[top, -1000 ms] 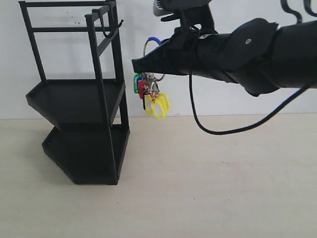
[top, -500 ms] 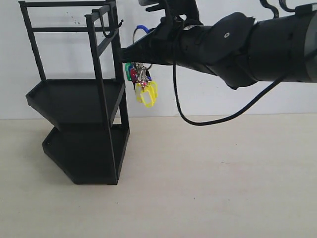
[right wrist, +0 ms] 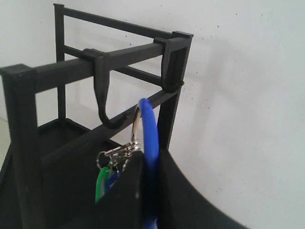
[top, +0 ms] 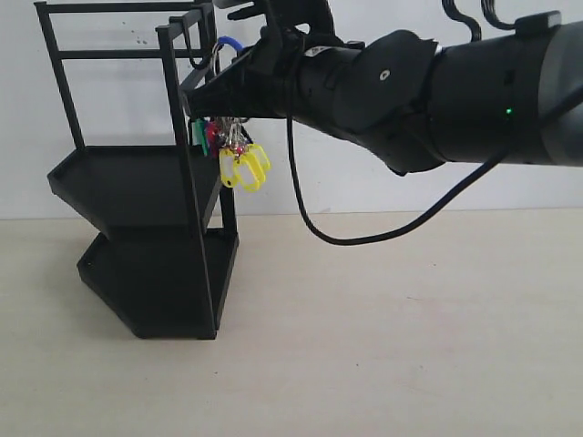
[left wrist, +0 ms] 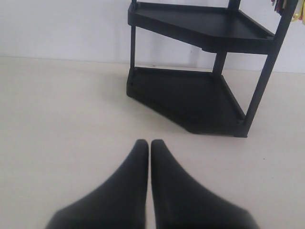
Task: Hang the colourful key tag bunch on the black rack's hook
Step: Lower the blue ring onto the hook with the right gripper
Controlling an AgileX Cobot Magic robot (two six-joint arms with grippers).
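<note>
My right gripper (top: 193,94) is shut on the blue-sleeved loop (top: 228,43) of the colourful key tag bunch (top: 235,157), whose yellow, red and green tags dangle below the fingers. It holds the bunch up against the top corner of the black rack (top: 146,228). In the right wrist view the loop (right wrist: 148,129) stands upright between the fingers of the right gripper (right wrist: 150,158), close in front of the hook (right wrist: 106,102) hanging from the top bar. I cannot tell whether loop and hook touch. My left gripper (left wrist: 144,143) is shut and empty, low over the table.
The rack (left wrist: 190,95) stands on the pale table (top: 383,328) against a white wall. A second hook (right wrist: 170,67) sits at the rack's corner post. A black cable (top: 310,228) droops under the right arm.
My right arm has carried the key tag bunch to the left, from open space beside the rack to the rack's top corner by the hook. The left gripper has stayed shut and still.
</note>
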